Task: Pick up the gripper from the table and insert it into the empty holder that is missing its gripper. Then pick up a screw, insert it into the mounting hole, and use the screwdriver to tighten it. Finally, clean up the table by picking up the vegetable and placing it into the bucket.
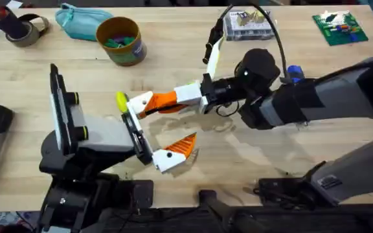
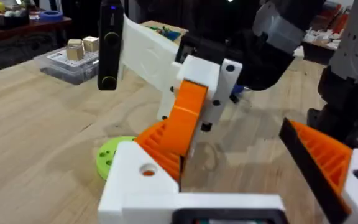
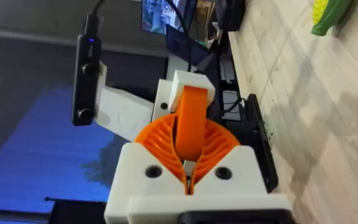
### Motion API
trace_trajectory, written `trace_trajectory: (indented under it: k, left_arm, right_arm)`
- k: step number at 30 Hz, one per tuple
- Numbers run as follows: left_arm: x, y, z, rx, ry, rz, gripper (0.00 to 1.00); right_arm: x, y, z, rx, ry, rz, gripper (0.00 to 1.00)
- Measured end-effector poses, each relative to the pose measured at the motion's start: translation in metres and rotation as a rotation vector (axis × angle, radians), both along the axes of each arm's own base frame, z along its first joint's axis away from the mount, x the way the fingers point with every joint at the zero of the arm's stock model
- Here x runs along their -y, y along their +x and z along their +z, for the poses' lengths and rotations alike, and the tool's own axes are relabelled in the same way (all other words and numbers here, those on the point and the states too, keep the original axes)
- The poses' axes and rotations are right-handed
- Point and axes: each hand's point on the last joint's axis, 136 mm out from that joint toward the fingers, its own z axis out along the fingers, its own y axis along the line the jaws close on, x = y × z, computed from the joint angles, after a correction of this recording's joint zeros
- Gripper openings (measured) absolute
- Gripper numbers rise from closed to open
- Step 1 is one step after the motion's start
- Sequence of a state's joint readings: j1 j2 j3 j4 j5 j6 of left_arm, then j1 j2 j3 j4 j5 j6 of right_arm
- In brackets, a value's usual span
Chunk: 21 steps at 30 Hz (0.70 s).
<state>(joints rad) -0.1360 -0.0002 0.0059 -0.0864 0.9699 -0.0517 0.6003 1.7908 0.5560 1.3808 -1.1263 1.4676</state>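
Looked over all three views and honestly there's nothing readable anywhere. The clear plastic box [image 1: 248, 24] has some printed stuff inside and the green board [image 1: 339, 28] has markings, but both are too small to make out.

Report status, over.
Right hand shut on gripper, tip at holder, seating unclear. Left hand open. Vegetable close beside holder.

- Bench [image 1: 251, 162]: light wood.
- Far edge: tape roll [image 1: 26, 29], teal pouch [image 1: 81, 21], yellow bucket [image 1: 119, 41], clear parts box [image 1: 248, 24], green board [image 1: 339, 28].
- Centre: yellow-green vegetable [image 1: 121, 99].
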Motion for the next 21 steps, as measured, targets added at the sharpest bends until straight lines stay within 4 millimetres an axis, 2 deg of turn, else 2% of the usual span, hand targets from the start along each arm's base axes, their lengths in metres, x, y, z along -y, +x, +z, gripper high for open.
trace_trajectory:
  k: [21]
  left_arm:
    - [-0.0009, 0.0018, -0.0001, 0.000, 0.001, 0.011, 0.986]
  right_arm:
    - [-0.0035, 0.0024, -0.0002, 0.022, 0.005, -0.029, 0.025]
